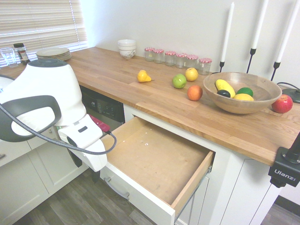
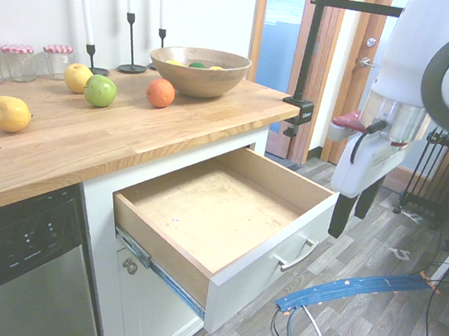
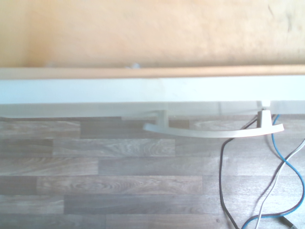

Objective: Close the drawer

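The drawer stands pulled far out under the wooden countertop, its light wood base bare. Its white front panel carries a curved silver bar handle, which the first exterior view shows at its lower front. My gripper hangs open in front of the panel's outer end, fingers pointing down, holding nothing and a little apart from the panel. From the first exterior view the white wrist mostly hides the gripper. Close up, the wrist view has the front panel's top edge and the handle over grey wood floor.
On the countertop are a wooden fruit bowl, loose fruit, several jars and candlesticks. A dishwasher sits beside the drawer. White cabinets stand behind the arm, a dark radiator on the floor side.
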Action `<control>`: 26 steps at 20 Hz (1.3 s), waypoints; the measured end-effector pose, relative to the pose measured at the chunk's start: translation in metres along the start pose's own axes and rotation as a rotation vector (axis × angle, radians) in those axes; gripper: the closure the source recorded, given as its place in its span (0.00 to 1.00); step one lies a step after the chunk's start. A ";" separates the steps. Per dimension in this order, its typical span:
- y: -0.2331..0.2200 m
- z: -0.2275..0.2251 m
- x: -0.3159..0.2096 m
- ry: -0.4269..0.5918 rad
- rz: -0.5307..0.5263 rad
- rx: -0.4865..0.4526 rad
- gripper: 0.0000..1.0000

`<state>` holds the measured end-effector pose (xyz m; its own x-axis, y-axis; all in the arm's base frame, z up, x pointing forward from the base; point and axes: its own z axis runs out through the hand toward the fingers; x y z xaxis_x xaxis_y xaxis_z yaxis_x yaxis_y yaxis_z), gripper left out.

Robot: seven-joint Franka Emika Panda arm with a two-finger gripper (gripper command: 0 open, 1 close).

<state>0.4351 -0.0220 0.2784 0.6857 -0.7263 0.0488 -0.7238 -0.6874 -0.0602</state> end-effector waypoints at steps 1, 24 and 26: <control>0.002 0.011 0.004 0.010 -0.010 0.007 0.00; -0.012 0.153 0.032 -0.025 -0.017 -0.015 1.00; -0.013 0.154 0.034 -0.021 -0.022 -0.014 1.00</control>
<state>0.4797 -0.0366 0.1274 0.7026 -0.7110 0.0290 -0.7097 -0.7031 -0.0454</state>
